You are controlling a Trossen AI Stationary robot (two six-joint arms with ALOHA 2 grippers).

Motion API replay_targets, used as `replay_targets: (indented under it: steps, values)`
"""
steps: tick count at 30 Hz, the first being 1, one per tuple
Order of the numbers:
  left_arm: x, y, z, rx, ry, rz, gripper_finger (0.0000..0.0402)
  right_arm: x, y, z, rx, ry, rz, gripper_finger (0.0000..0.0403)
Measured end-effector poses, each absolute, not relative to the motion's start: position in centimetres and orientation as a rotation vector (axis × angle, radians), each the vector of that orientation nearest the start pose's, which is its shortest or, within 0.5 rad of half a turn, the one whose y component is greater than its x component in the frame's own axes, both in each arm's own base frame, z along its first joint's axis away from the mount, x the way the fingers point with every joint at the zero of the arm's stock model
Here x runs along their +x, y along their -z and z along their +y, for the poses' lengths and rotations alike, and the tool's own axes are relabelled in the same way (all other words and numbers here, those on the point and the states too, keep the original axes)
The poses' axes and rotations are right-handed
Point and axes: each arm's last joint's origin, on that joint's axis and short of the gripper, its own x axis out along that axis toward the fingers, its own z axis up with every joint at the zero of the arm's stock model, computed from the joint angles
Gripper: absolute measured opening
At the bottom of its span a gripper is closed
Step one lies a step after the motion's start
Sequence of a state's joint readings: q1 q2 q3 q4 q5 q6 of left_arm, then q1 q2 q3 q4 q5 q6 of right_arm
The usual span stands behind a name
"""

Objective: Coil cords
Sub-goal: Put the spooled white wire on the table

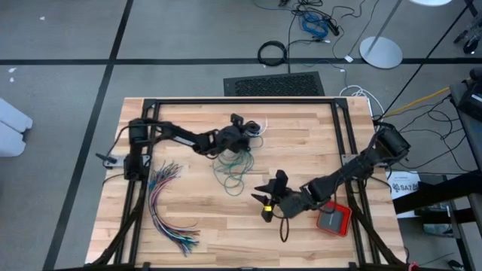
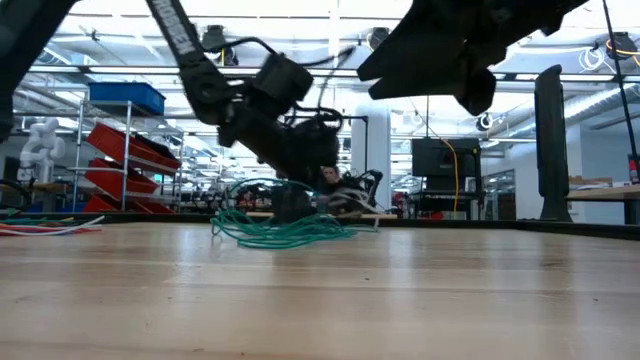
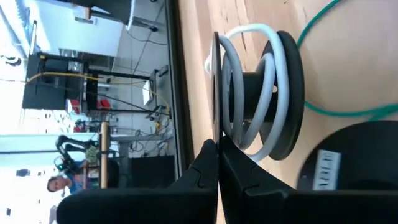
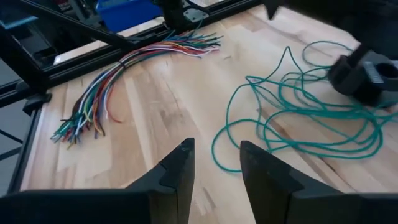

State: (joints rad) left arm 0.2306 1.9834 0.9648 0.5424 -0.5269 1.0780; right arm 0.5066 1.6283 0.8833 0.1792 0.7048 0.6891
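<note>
Thin teal-green cord (image 1: 232,167) lies loose, tangled, mid wooden table (image 1: 211,226). Left claw (image 1: 242,134) clenched on black spool's rim; right claw (image 4: 214,163) released, hovering near. Risk: strands snag, drag whole tangle.

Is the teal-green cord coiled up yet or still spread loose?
Loose: the teal-green cord sprawls in uneven, overlapping loops on the table.

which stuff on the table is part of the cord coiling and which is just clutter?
In the job:
teal-green cord, loose tangle mid-table
black spool with white cord wound on it
left gripper, shut, at the spool
right gripper, open, facing the tangle

Lying about:
bundle of coloured wires
red-framed device
</note>
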Motion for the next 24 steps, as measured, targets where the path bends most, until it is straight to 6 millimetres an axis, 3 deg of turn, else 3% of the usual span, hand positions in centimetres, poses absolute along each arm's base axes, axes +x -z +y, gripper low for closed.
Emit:
replay_targets:
  steps: [4,10,24]
  values:
    - [39.4,-12.4,10.8,1.108,-0.38,0.879,0.0,29.4,-19.7,15.3,0.358,0.344,0.366,0.0116]
    - [41.3,-14.1,11.1,1.106,-0.337,0.927,0.0,28.7,-19.6,16.3,0.355,0.35,0.353,0.0116]
    - [44.2,-17.6,8.3,1.067,-0.233,0.938,0.0,28.3,-19.6,16.7,0.313,0.357,0.351,0.0116]
